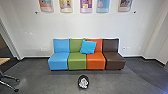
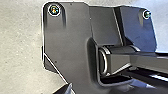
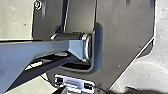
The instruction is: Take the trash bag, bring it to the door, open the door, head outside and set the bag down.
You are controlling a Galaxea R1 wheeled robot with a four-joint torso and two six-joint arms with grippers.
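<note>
The left hand (image 2: 66, 89) and right hand (image 3: 61, 90) were spread or pressed together; we couldn't tell which. We judged the trash bag (image 1: 83, 82), lower centre, light, soft, best taken by its dark rim (image 1: 79, 79).

Four seats (image 1: 77, 61) side by side along wall (image 1: 140, 30); posters (image 1: 86, 5) above. Cushion (image 1: 88, 47) leans across the middle two backrests. On floor (image 1: 50, 82) before them: bin (image 1: 79, 80), trash bag (image 1: 83, 82) inside. Far left: tabletop (image 1: 3, 60), wheeled chair base (image 1: 8, 85) just below.
</note>
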